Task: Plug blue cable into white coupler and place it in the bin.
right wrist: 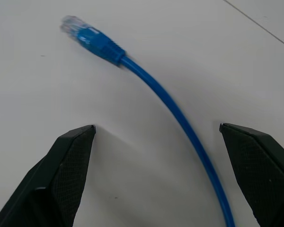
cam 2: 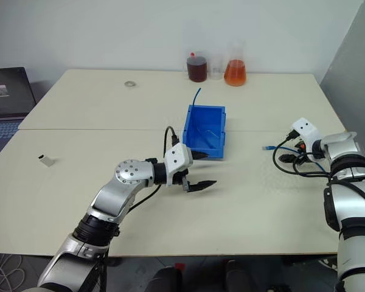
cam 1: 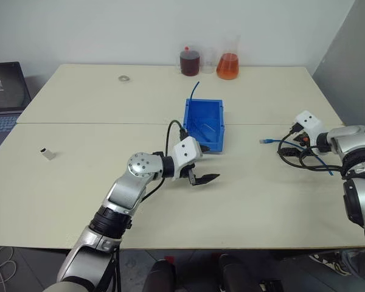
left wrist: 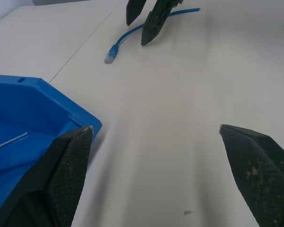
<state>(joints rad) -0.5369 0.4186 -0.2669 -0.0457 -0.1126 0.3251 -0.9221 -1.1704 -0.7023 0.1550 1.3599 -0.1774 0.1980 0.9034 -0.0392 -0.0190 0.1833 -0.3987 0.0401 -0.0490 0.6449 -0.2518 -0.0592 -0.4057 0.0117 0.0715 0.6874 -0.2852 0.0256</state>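
Note:
The blue cable [cam 1: 292, 148] lies on the table at the right, its clear plug [right wrist: 73, 26] pointing toward the bin. My right gripper [right wrist: 156, 127] hangs open just above the cable, one finger on each side of it, a little behind the plug. Its dark fingers [left wrist: 149, 26] also show in the left wrist view. The bright-blue bin [cam 1: 202, 101] stands mid-table. My left gripper [cam 1: 204, 179] is open and empty over the table, just in front of the bin's near right corner [left wrist: 80, 120]. The white coupler [cam 1: 48, 154] sits alone at the far left of the table.
A thin blue cable end [cam 1: 195, 89] rises from the bin's far wall. Flasks of dark red [cam 1: 190, 61] and orange liquid [cam 1: 228, 64] stand at the table's back edge, with a small ring [cam 1: 123, 78] further left. A laptop [cam 1: 3, 100] is at the left. Black robot cables [cam 1: 295, 159] loop beside the right wrist.

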